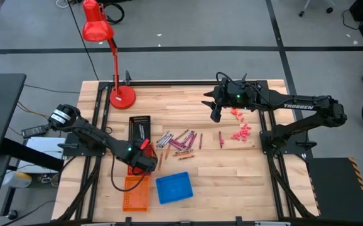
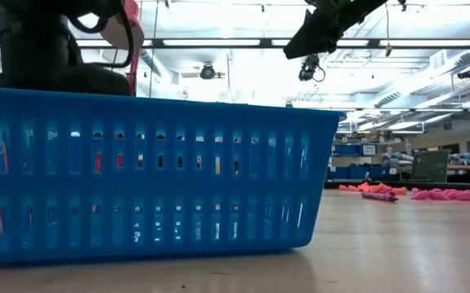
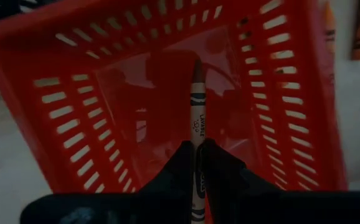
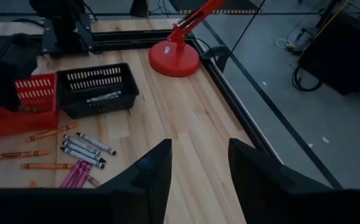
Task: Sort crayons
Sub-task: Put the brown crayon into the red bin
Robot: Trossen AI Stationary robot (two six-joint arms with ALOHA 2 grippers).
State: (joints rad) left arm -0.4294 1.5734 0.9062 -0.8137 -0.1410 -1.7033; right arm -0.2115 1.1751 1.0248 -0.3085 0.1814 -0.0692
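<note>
left wrist view, left gripper [image 3: 197, 163] gripping crayon [image 3: 197, 109]

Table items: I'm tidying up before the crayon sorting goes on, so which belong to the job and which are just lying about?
Job: loose crayons; crayon in left gripper; orange basket; black basket; blue basket.
Lying about: red lamp; pink bits.

Loose crayons [image 4: 74, 152] on wooden table [image 4: 186, 118] — black basket [image 4: 99, 90] between red basket [image 4: 35, 93] and lamp base [image 4: 174, 60]; own fingers [image 4: 152, 171] spread apart.
</note>
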